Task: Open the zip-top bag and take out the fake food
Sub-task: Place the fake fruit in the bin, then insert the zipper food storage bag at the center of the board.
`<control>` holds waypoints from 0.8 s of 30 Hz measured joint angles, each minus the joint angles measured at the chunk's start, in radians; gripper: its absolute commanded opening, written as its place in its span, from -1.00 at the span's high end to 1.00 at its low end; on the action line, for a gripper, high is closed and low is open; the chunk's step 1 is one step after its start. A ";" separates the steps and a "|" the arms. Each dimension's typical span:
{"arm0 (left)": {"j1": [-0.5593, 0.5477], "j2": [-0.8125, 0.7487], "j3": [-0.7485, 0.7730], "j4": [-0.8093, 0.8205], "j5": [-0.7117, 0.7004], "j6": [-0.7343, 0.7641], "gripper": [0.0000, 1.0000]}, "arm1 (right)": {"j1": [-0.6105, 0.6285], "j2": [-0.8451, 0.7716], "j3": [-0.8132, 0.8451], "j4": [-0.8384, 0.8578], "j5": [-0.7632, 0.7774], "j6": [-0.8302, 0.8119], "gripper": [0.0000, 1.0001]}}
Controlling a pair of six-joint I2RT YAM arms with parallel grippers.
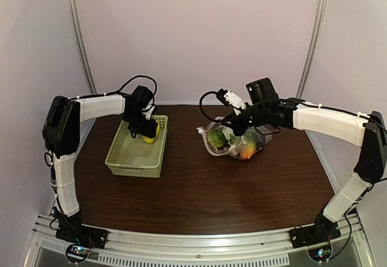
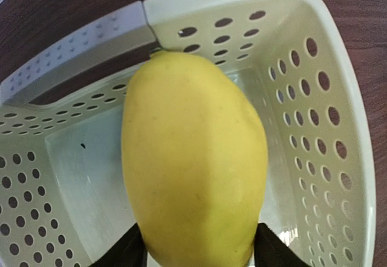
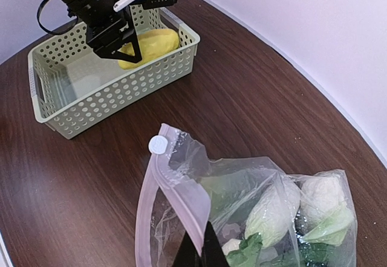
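At upper left of the right wrist view, the left fingers are closed about a smooth yellow plastic toy fruit, one dark finger touching each flank. They hold it low inside the pale green perforated plastic basket, close to its far corner. Whether the fruit already rests on the basket floor I cannot tell.

Lower centre of that view, the right fingers are pinched fully together on the film of the clear crinkly zip-top bag, just inside its pale zip strip. The bag's mouth gapes, and the white slider sits at its top corner. The bag sits on the dark wooden worktop, well apart from the basket. Most of the fake food is inside it: whitish lumpy pieces, green leafy ones and an orange one.

The nearest risk is at the basket. Released near the corner wall, the rounded fruit could roll or knock the rim.

The larger risk is the bag. Only one thin fold of slippery film is held, so a small tug could pull it free and let the mouth fall shut. Pulling upward could also tip the bag and spill pieces across the worktop. A reach into the floppy mouth may drag the whole bag.
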State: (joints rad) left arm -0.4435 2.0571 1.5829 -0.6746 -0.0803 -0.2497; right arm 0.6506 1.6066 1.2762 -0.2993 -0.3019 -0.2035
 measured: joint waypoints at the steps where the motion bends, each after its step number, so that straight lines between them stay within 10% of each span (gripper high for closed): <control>1: 0.000 0.002 0.019 -0.013 0.006 0.003 -0.89 | -0.009 -0.007 0.000 0.002 -0.009 0.001 1.00; 12: -0.002 -0.177 -0.123 0.003 0.047 -0.091 -0.95 | -0.047 -0.134 -0.134 0.049 -0.071 0.016 1.00; 24: -0.214 -0.663 -0.212 0.178 -0.294 0.029 -0.95 | -0.047 -0.224 -0.165 0.114 -0.061 0.000 1.00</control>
State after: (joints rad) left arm -0.6575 1.3937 1.3708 -0.4969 -0.3748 -0.2211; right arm 0.6041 1.3827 1.1110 -0.1852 -0.3626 -0.2035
